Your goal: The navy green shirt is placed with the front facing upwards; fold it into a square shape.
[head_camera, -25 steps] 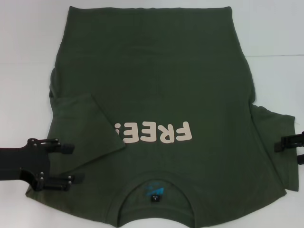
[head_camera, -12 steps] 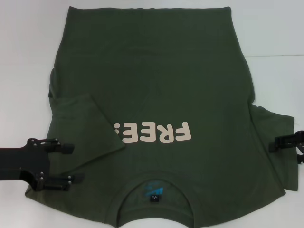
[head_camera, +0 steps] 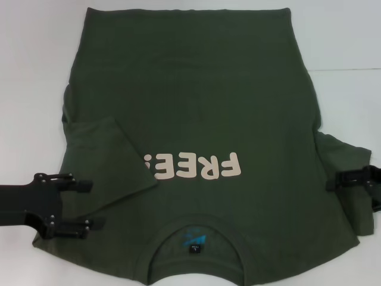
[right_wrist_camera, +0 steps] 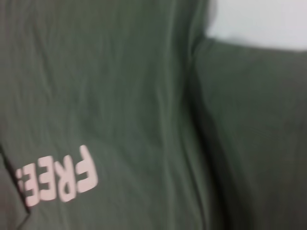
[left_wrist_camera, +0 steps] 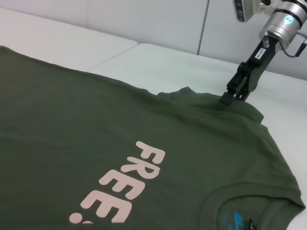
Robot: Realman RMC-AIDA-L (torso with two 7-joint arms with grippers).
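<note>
Shirt flat on table, front up, left sleeve folded in.
Navy green shirt (head_camera: 196, 119) covers white table (head_camera: 30, 71), collar at 6 o'clock. Left gripper (head_camera: 89, 204) at 8 o'clock over the shoulder, jaws wide. Right gripper (head_camera: 331, 182) at 3 o'clock on the sleeve; jaw state unclear.

Left gripper (head_camera: 89, 204) sits at lower left of the head view, fingers spread apart. Right gripper (head_camera: 331, 182) pokes in at the right edge.
</note>
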